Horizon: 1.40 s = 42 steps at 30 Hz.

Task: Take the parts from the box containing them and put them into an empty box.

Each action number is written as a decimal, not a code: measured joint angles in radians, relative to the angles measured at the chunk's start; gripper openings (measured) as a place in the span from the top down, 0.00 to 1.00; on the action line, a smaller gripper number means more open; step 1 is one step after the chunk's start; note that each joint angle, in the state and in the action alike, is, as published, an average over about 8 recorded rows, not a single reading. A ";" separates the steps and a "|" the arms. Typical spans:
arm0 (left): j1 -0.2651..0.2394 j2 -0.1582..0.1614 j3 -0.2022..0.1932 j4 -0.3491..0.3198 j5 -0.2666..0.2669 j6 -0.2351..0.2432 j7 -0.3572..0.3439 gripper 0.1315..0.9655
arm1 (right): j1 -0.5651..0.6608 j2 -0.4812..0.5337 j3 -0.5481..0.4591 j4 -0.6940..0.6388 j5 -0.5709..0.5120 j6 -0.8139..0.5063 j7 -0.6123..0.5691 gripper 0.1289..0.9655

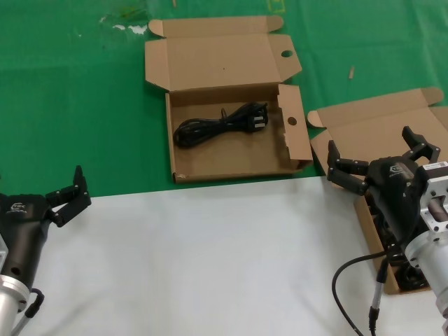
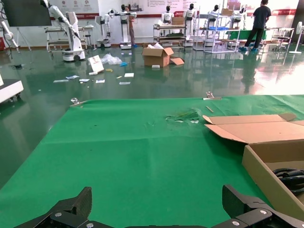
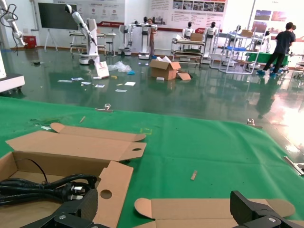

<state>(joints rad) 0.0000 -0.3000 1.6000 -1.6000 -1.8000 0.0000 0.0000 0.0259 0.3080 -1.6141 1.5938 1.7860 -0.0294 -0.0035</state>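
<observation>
The wide shallow box with round holes lies open at the middle back, and one coiled black cable bundle lies in it. The askew hole-less box lies open at the right; dark cables show in its tray, mostly hidden under my right arm. My right gripper is open and empty above that box's lid. My left gripper is open and empty at the front left. The right wrist view shows the holed box and its cable. The left wrist view shows the same box.
A white sheet covers the near half of the table and green cloth the far half. My own black cable loops beside the right arm. A small scrap lies at the back right.
</observation>
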 joint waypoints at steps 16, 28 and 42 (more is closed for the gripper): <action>0.000 0.000 0.000 0.000 0.000 0.000 0.000 0.00 | 0.000 0.000 0.000 0.000 0.000 0.000 0.000 0.00; 0.000 0.000 0.000 0.000 0.000 0.000 0.000 0.00 | 0.000 0.000 0.000 0.000 0.000 0.000 0.000 0.00; 0.000 0.000 0.000 0.000 0.000 0.000 0.000 0.00 | 0.000 0.000 0.000 0.000 0.000 0.000 0.000 0.00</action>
<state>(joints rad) 0.0000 -0.3000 1.6000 -1.6000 -1.8000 0.0000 0.0000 0.0259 0.3080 -1.6141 1.5938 1.7860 -0.0294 -0.0035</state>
